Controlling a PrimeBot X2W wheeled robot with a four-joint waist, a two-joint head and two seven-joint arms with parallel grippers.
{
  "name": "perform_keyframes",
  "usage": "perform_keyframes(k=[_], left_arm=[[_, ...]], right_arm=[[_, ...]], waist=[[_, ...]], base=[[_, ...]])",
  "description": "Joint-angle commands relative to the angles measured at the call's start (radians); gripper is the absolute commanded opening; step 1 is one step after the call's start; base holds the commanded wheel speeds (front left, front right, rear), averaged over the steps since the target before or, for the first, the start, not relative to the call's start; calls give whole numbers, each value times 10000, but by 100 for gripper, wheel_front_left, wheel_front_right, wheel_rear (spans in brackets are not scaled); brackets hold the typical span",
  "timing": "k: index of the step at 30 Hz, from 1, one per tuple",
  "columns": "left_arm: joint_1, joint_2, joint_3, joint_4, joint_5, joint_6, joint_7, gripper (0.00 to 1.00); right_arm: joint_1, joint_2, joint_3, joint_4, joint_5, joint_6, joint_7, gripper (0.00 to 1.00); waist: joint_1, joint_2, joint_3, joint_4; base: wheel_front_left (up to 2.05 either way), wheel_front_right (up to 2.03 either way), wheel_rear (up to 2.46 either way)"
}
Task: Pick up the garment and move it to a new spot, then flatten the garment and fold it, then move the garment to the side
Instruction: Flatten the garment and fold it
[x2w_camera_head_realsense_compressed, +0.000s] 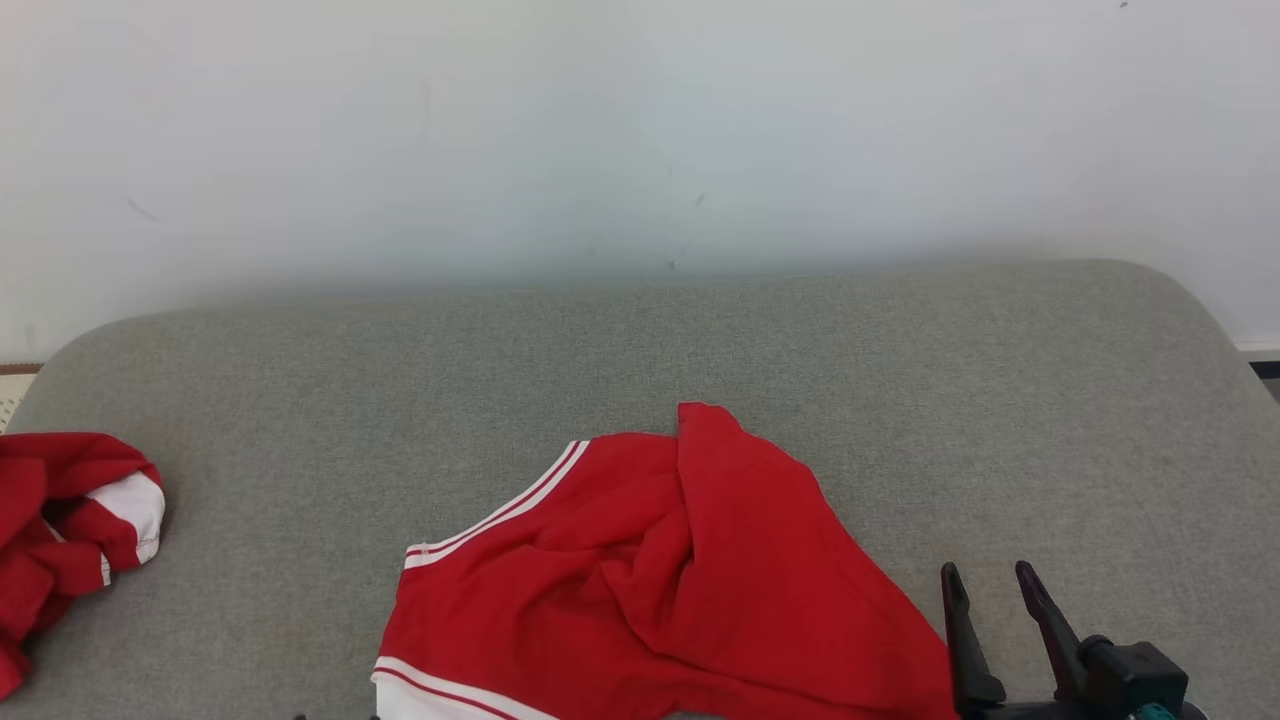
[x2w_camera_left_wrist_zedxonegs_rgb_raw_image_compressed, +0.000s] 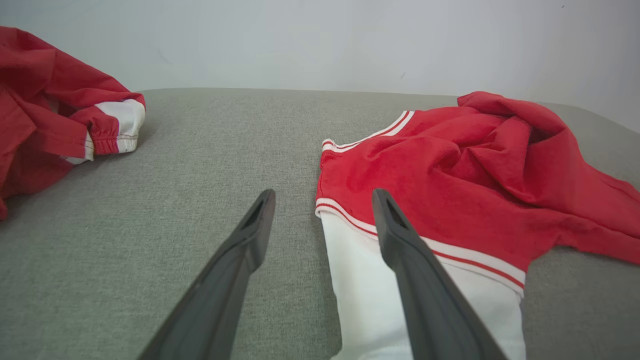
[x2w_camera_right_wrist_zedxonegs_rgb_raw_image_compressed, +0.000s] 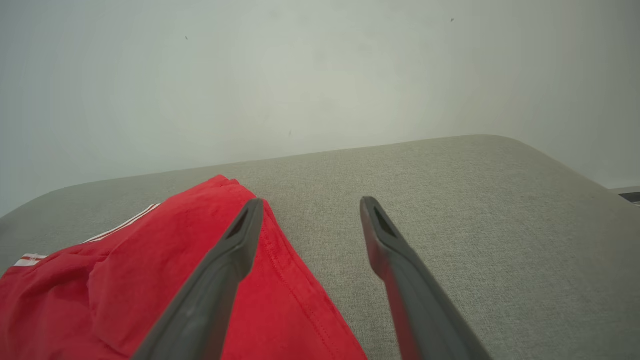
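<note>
Right now the red garment (x2w_camera_head_realsense_compressed: 660, 570) lies crumpled near the front middle of the grey fabric-covered counter (x2w_camera_head_realsense_compressed: 800, 340), one flap folded over itself, a white-striped edge on its left and a white band at its near end. Our right jaws stand wide apart and hold nothing; from the head camera their dark fingers (x2w_camera_head_realsense_compressed: 965, 630) rise at the lower right, just beside the garment's right edge. Looking along that wrist, one finger (x2w_camera_right_wrist_zedxonegs_rgb_raw_image_compressed: 240, 240) crosses the red cloth (x2w_camera_right_wrist_zedxonegs_rgb_raw_image_compressed: 150, 280) and the other the bare counter (x2w_camera_right_wrist_zedxonegs_rgb_raw_image_compressed: 475, 210); we cannot tell if either touches. Our left jaws are spread wide too and empty, one finger (x2w_camera_left_wrist_zedxonegs_rgb_raw_image_compressed: 395, 235) over the garment's white band (x2w_camera_left_wrist_zedxonegs_rgb_raw_image_compressed: 450, 180), the other over grey fabric. A second red and white garment (x2w_camera_head_realsense_compressed: 70, 520) sits bunched at the counter's far left edge, well apart from the first.
</note>
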Motion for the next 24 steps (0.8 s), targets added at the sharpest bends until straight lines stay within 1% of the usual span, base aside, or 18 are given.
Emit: perform_keyframes(k=[1,6,10,12,18,24], left_arm=[[261,47,-73,64,-16,-67,-41,100],[870,-67,-672,312,-160,-304,29,100],[797,-128,-912,814,-273,-426,11,100],[660,-144,-993,1116,-302,-417,-5,100],[329,-161,-1193,1942,-404,-509,-36,100],[126,-123,-1060,2138,-461,-543,-44,100]], right_arm=[[57,-145,-44,79,115,7,145,100],[422,-422,-298,78,296,5,301,100],[691,-557,-324,162,501,5,638,100],[830,-628,-368,259,641,7,787,100],[992,-744,-307,1114,988,5,1435,100],[829,-732,-222,1842,1095,5,1408,100]], waist=[[0,0,-5,26],[0,0,-51,303],[0,0,22,455],[0,0,60,472],[0,0,179,320],[0,0,240,217]], base=[[0,0,0],[0,0,0],[0,0,0],[0,0,0],[0,0,0],[0,0,0]])
